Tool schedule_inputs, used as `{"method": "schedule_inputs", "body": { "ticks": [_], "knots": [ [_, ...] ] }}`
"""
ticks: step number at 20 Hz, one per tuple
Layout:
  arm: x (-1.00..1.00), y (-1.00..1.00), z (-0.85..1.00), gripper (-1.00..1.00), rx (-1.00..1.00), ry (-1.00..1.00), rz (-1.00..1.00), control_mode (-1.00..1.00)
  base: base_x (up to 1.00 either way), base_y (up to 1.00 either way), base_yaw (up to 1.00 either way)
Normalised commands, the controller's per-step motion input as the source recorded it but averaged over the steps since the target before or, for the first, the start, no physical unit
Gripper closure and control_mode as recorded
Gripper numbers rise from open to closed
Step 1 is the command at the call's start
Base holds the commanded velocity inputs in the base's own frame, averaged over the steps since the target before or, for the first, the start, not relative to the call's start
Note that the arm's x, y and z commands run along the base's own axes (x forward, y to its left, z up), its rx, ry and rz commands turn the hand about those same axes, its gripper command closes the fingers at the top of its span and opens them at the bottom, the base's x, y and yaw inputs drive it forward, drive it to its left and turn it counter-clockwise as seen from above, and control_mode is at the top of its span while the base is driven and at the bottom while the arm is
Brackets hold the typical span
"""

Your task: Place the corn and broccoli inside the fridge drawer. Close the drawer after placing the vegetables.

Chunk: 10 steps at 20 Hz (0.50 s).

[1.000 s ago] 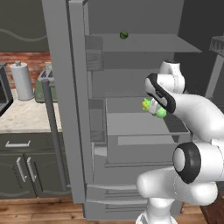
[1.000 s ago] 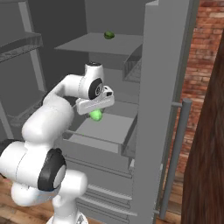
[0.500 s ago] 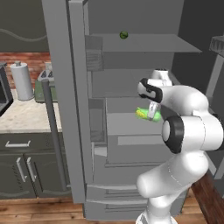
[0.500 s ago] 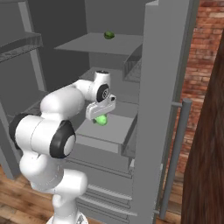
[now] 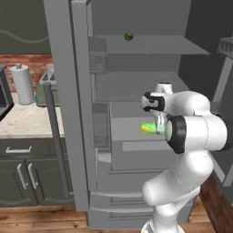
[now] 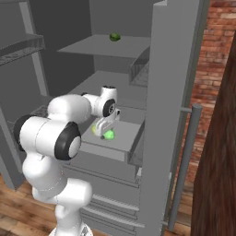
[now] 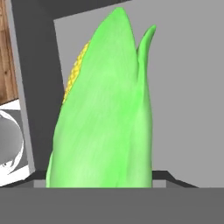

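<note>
Grey filled most of that kitchen: a tall fridge (image 5: 136,82) stood with its doors swung wide, its left door (image 5: 68,91) turned toward a pale counter (image 5: 22,120) and its right door (image 6: 168,115) standing in front of a red brick wall (image 6: 214,69). Wooden flooring (image 5: 36,216) ran along the bottom, and dark cabinets (image 5: 22,173) with bar handles sat under the counter. On that counter, against the back edge, stood a white paper-towel roll (image 5: 22,84) with a greenish appliance (image 5: 45,86) just beside it.

Inside the fridge, a small dark green ball (image 5: 129,36) rested on the upper shelf (image 6: 106,46), toward its back edge. Lower down, the fridge drawer (image 6: 124,133) was pulled out — a wide, shallow, pale tray with a flat front panel.

Over it bent the white arm (image 5: 195,132), its wrist reaching in above the drawer. The gripper (image 6: 103,132) hung over the drawer's inside, nearer the left edge as seen from the right side, and it was clamped on the corn (image 5: 149,128). The cob sat between the fingers — bright green husk with a strip of yellow kernels showing along one side, clearest in the hand view (image 7: 105,109), where its pointed tip stood against the grey drawer floor. Whether the corn touched that floor I could not tell.
</note>
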Motion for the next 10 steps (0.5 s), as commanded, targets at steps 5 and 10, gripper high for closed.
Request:
{"method": "schedule_inputs", "body": {
  "ticks": [5, 10],
  "knots": [
    [-0.52, 0.01, -0.50, 1.00, 0.00, -0.05, 0.15, -1.00, 0.00, 0.00, 0.00],
    [-0.46, 0.02, -0.47, 1.00, 0.00, 0.00, 0.15, -1.00, 0.00, 0.00, 0.00]
  ]
}}
